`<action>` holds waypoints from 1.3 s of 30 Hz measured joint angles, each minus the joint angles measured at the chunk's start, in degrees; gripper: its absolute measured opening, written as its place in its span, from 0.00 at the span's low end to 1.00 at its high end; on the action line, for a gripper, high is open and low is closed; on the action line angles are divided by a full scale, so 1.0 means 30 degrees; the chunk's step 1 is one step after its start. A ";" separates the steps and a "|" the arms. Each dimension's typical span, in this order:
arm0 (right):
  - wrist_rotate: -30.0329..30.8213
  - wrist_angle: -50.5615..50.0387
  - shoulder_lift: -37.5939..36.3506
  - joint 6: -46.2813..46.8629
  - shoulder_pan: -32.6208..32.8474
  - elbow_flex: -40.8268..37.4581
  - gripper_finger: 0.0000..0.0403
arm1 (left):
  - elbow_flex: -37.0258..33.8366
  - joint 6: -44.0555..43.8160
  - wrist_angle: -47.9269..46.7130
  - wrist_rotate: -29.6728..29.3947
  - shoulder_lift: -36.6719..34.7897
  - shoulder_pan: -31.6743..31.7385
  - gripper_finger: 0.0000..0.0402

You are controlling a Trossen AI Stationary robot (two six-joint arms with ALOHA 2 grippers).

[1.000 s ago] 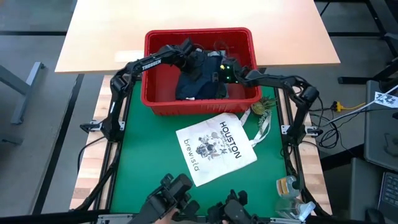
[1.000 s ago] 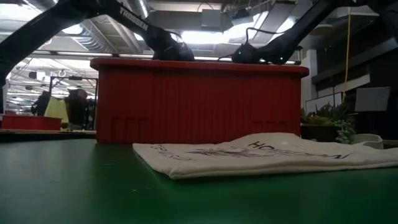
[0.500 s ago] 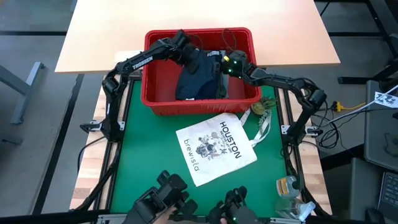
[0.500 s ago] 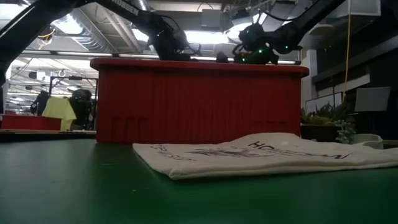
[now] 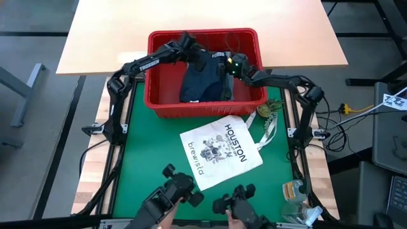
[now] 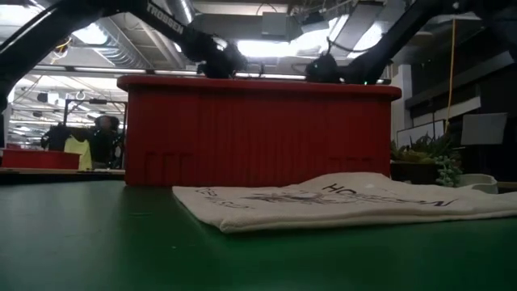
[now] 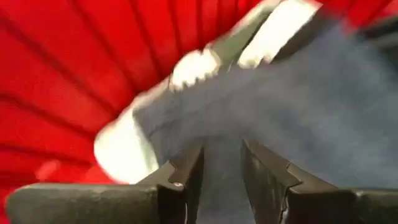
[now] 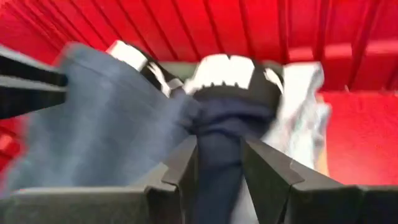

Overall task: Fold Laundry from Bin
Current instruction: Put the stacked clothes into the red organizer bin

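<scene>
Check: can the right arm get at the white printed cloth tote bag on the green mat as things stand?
Probably not right now: the right gripper is inside the red slotted plastic bin, part open around the navy shorts. The tote bag itself lies uncovered just in front.

In the low view the red bin point(image 6: 258, 133) wall hid the laundry and both grippers' fingertips. Both wrist views were smeared by motion; white lettering on the navy shorts point(image 8: 233, 74) was unreadable. Near the middle of the mat, the white tote bag point(image 6: 347, 202) was fully in frame in the high view.
</scene>
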 joint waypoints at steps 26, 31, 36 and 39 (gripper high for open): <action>-0.3883 0.1093 -0.2813 -0.0109 0.0682 0.0007 0.30 | -0.0509 0.0225 -0.3124 0.2509 -0.1865 -0.0146 0.25; -0.4587 -0.0041 -0.2637 -0.0532 0.2083 0.0007 0.30 | -0.0983 0.0256 -0.6189 0.5090 -0.1868 -0.0844 0.25; -0.2447 -0.2438 -0.2093 -0.2682 0.3401 -0.0015 0.30 | -0.3193 0.1182 -0.6735 0.4309 -0.1793 -0.2220 0.25; -0.1147 -0.3133 -0.1697 -0.3349 0.3817 0.0008 0.30 | -0.4413 0.1670 -0.5832 0.3234 -0.1793 -0.2805 0.25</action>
